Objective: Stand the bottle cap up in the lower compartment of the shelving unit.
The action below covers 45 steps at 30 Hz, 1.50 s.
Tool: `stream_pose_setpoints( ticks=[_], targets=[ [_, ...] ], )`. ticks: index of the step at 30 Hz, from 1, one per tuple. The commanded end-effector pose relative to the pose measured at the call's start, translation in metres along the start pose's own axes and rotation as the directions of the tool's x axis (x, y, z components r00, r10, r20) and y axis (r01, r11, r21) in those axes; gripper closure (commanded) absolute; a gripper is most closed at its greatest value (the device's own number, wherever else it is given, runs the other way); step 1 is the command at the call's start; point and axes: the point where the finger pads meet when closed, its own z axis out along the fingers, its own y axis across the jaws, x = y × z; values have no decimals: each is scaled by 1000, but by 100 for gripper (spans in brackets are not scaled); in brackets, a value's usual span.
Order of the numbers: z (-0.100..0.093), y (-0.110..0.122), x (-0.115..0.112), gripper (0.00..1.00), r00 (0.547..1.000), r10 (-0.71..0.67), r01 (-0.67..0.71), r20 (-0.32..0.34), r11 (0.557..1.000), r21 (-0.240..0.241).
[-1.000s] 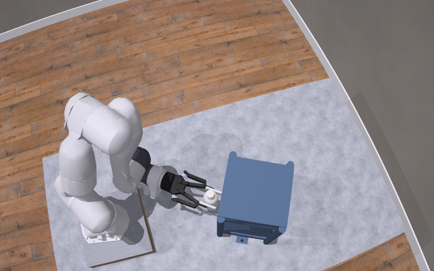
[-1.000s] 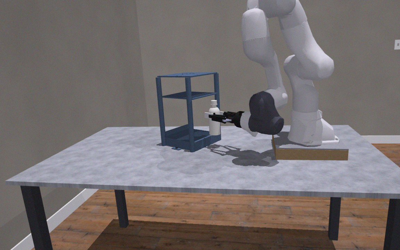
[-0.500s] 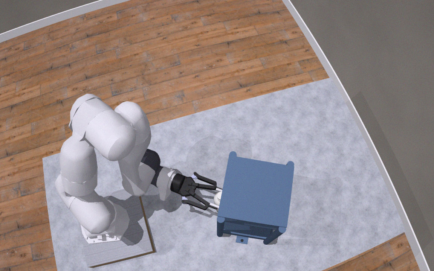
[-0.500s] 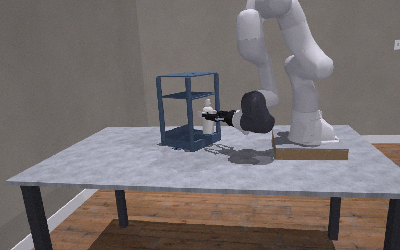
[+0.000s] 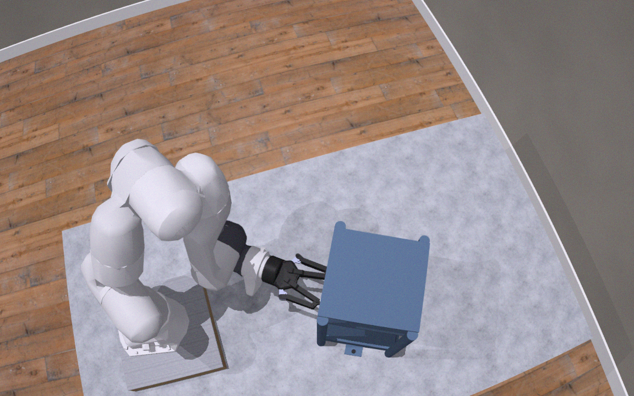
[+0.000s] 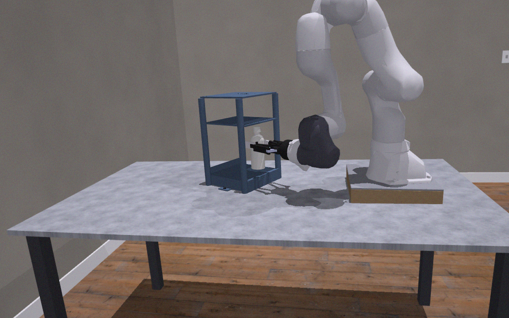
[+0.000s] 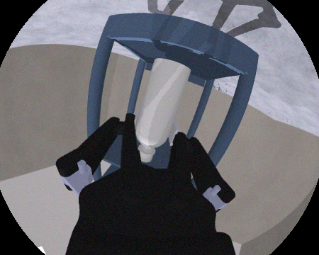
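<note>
The white bottle (image 6: pixel 257 152) stands upright, cap up, inside the front part of the lower compartment of the blue shelving unit (image 6: pixel 240 142). My gripper (image 6: pixel 262 148) reaches in level from the unit's front and is shut on the bottle's body. I cannot tell whether the bottle's base touches the compartment floor. In the top view the unit's top shelf (image 5: pixel 373 278) hides the bottle and my fingertips; only the gripper's rear part (image 5: pixel 304 282) shows. In the wrist view the bottle (image 7: pixel 159 104) sits between my fingers with the unit's frame (image 7: pixel 178 52) around it.
The unit's posts (image 6: pixel 276 130) stand close on both sides of my fingers. The middle shelf (image 6: pixel 240 120) lies just above the cap. The robot's base sits on a wooden block (image 6: pixel 394 189) at the table's right.
</note>
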Motion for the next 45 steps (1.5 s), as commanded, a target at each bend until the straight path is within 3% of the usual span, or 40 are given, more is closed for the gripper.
stream_pose_setpoints(
  ticks=[1,15,45],
  targets=[
    [7,3,1,100,1000,-17,17,-3,1000,-6],
    [18,5,1,100,1000,-17,17,-3,1000,-6],
    [18,5,1,100,1000,-17,17,-3,1000,-6]
  ],
)
